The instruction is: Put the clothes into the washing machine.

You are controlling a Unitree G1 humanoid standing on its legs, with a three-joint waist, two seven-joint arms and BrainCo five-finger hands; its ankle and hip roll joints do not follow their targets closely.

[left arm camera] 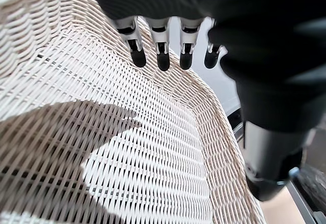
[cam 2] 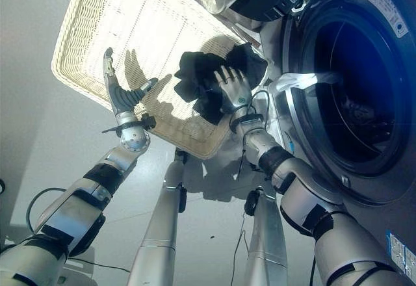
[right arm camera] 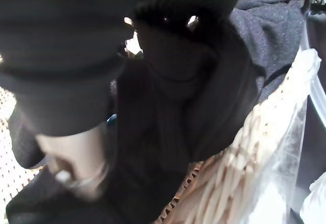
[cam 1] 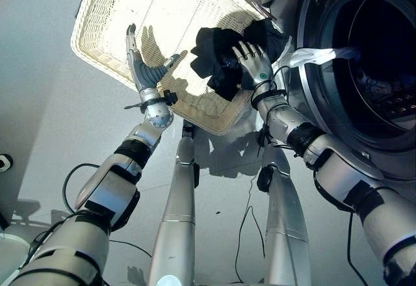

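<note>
A white wicker basket (cam 1: 130, 13) sits on a pale grey floor (cam 1: 39, 117), right beside a front-loading washer (cam 1: 364, 71) whose round door stands open on a dark drum. The landmarks here are the basket and the washer.

In the basket's corner nearest the washer lies a bundle of black clothes (cam 1: 214, 55). The right hand (cam 1: 253, 62) rests on top of this bundle, its fingers spread open on the cloth; its wrist view shows dark fabric bunched close against the hand. This looks like the grasping step: the clothes are not yet gripped and still in the basket.

The left hand (cam 1: 144, 68) hovers over the basket's near rim, fingers straight and spread, holding nothing; bare wicker lies under it.

A strip of white cloth or plastic (cam 1: 318, 55) hangs over the washer's door rim, on the side facing the basket.

The next move probably calls for gripping the bundle, lifting it clear of the basket's wall, then swinging it sideways into the drum without trailing cloth on the door rim.

Nothing else of the room can be made out.
</note>
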